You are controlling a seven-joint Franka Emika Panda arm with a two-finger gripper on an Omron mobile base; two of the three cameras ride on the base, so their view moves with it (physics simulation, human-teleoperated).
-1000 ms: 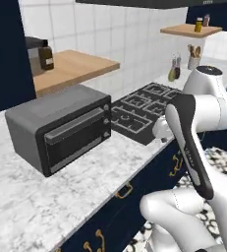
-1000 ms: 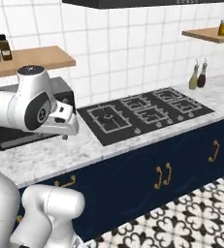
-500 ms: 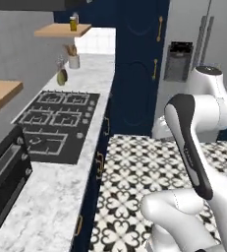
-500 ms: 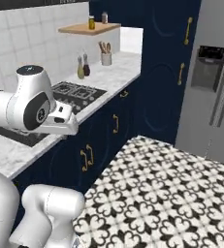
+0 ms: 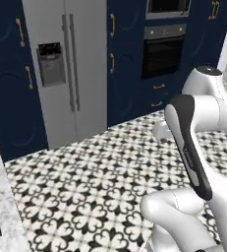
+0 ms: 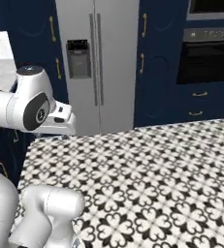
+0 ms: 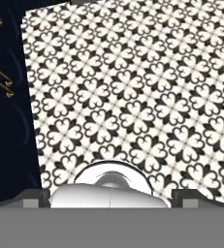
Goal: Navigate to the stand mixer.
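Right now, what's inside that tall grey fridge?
Its contents cannot be seen: both fridge doors are shut. On the outside, the left door carries a dark dispenser, and two long handles run down the middle. Navy cabinets flank it.

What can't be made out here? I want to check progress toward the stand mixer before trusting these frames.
- Marble counter: left base view, cut off by the left edge; what stands on it is out of frame.
- Wall oven: right base view, cropped by the right edge.
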